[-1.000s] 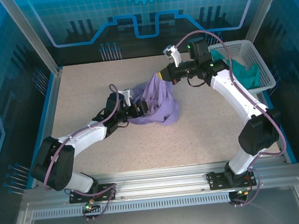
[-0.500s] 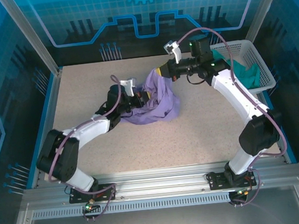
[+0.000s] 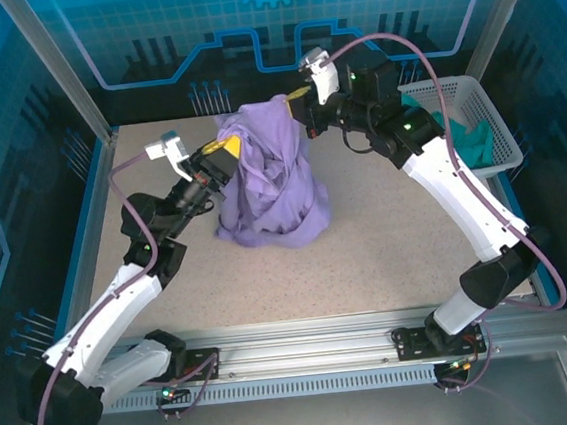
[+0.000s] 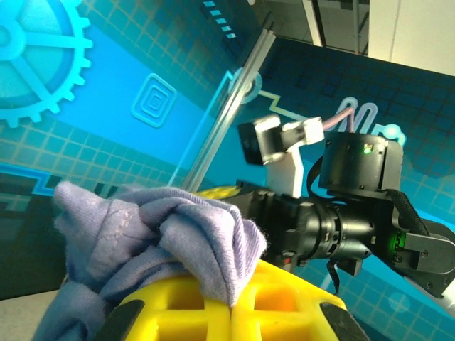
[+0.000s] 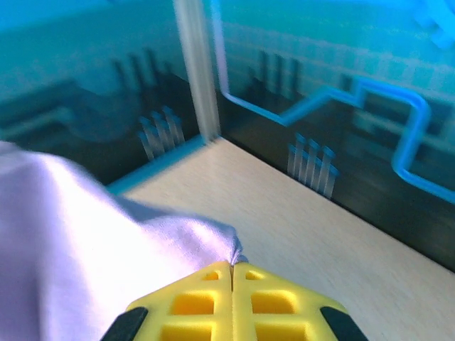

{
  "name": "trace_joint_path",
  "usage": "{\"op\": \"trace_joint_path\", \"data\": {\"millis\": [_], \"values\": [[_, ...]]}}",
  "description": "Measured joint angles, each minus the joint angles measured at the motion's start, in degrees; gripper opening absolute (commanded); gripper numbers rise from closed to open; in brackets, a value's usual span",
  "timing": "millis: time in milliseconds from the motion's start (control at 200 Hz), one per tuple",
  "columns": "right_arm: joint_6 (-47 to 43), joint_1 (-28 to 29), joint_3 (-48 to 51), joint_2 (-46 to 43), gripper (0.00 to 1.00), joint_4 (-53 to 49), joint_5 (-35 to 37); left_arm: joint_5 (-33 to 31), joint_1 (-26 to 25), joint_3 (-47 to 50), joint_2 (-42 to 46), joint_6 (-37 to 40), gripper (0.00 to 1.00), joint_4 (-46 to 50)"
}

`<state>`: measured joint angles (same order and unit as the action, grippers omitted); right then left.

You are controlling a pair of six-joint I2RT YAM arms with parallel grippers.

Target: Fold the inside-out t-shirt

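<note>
One t-shirt (image 3: 270,194) pinched by two end effectors (image 3: 231,149) (image 3: 295,98)

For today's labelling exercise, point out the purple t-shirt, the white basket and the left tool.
purple t-shirt (image 3: 266,189): top view, middle of the raised cloth.
white basket (image 3: 442,83): top view, far rim.
left tool (image 3: 227,150): top view, between yellow fingertips.

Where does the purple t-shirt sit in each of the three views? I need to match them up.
Top external: the t-shirt is centre-back over the table, held up by both hands.
Left wrist: t-shirt lower left, bunched in the shut left hand.
Right wrist: t-shirt at left, pinched by the shut right hand.
Shared landmark: the yellow fingers clamping the fabric.
</note>
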<state>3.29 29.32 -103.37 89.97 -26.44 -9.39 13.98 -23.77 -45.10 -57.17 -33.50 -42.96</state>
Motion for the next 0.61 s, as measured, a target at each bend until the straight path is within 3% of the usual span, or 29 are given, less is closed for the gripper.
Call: {"op": "trace_joint_path", "data": {"millis": [120, 255, 605], "values": [[-0.4, -0.2, 1.5, 1.0, 0.0, -2.5, 7.4, -1.7, 0.4, 2.0, 1.5, 0.6, 0.0, 0.6], [-0.4, -0.6, 1.6, 1.4, 0.0, -2.7, 9.0, -3.0, 0.4, 2.8, 2.0, 0.9, 0.0, 1.6], [3.6, -2.6, 0.1, 0.8, 0.0, 6.9, -9.8, -5.9, -0.4, 4.9, 2.1, 5.6, 0.0, 6.5]]}}
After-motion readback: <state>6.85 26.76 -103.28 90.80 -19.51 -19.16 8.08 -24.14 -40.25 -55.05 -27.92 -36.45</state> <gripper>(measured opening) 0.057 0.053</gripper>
